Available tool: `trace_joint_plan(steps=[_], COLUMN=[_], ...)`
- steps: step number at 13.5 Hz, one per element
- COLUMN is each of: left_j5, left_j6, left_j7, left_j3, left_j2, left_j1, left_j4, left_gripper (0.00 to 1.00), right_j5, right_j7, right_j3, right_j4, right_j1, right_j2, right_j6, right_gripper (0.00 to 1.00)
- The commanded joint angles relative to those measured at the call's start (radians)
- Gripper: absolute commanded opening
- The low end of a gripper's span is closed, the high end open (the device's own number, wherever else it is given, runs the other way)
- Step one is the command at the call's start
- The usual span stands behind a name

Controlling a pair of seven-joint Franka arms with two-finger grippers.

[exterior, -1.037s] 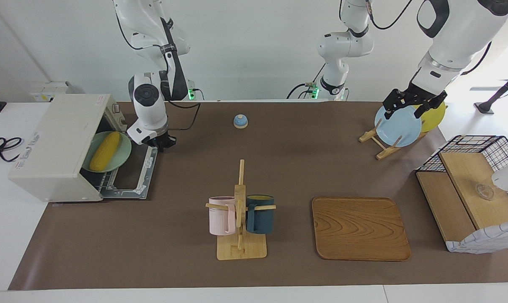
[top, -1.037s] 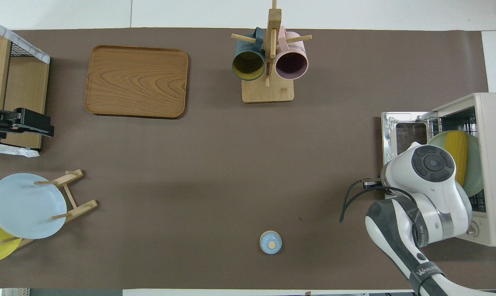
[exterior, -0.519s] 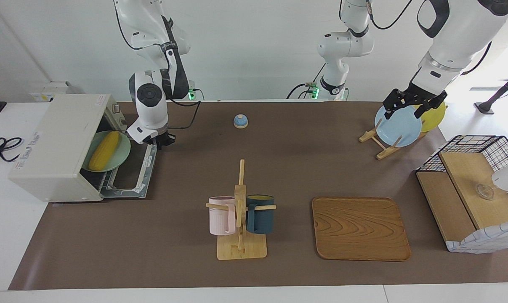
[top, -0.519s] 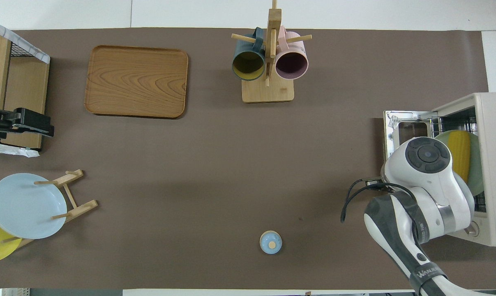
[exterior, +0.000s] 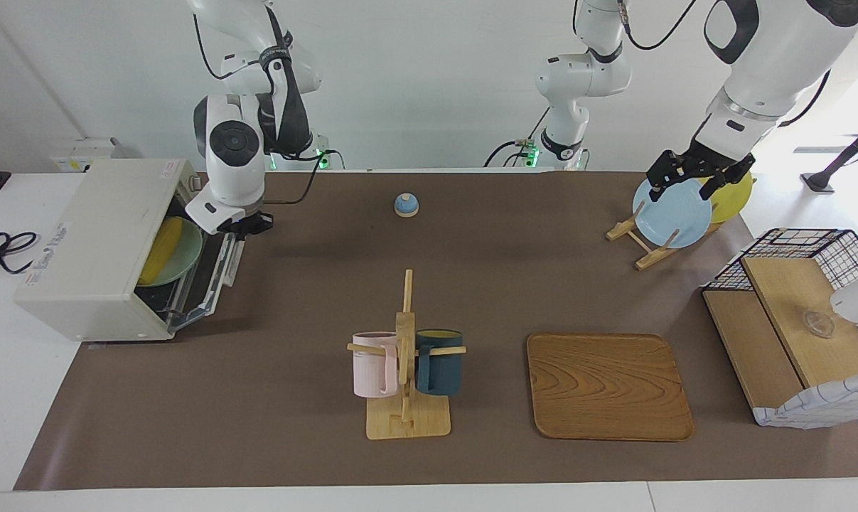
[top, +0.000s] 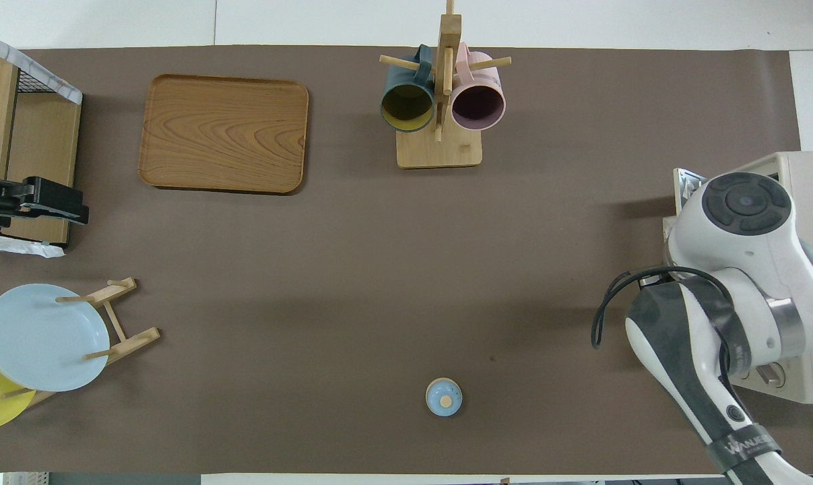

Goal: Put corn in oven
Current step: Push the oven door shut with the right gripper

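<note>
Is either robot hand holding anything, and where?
Right end effector, shut, meets the oven door's raised edge; a grip cannot be told. Left end effector holds nothing.

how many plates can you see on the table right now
3: a blue plate and a yellow plate stand in the rack at the left arm's end; a green plate holding the corn is in the oven. None seem hidden.

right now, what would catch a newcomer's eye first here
The boxy off-white toaster oven at the right arm's end of the table, its door half raised by the shut right gripper, with the bright yellow corn cob on a green plate inside. At the other end, the open left gripper hangs over the edge of the wooden crate, near a pale blue plate.
</note>
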State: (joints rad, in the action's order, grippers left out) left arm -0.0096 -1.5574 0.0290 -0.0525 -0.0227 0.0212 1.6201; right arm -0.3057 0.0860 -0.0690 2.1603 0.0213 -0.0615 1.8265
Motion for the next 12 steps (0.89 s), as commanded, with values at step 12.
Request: trace_joint_plan(steps=[12], left_j5=[-0.012], left_j6=[-0.004], left_j7=[-0.004], left_j3=[-0.007], left_j2=[-0.022], left_j1=[-0.013], left_j4=[0.021], left_gripper=[1.00], right_j5=[0.055], right_j7=[-0.259], right_j3=[-0.002], right_j4=[-0.369], right_j1=[-0.106], right_j2=[0.012], right_j6=[-0.271], right_gripper=[0.00])
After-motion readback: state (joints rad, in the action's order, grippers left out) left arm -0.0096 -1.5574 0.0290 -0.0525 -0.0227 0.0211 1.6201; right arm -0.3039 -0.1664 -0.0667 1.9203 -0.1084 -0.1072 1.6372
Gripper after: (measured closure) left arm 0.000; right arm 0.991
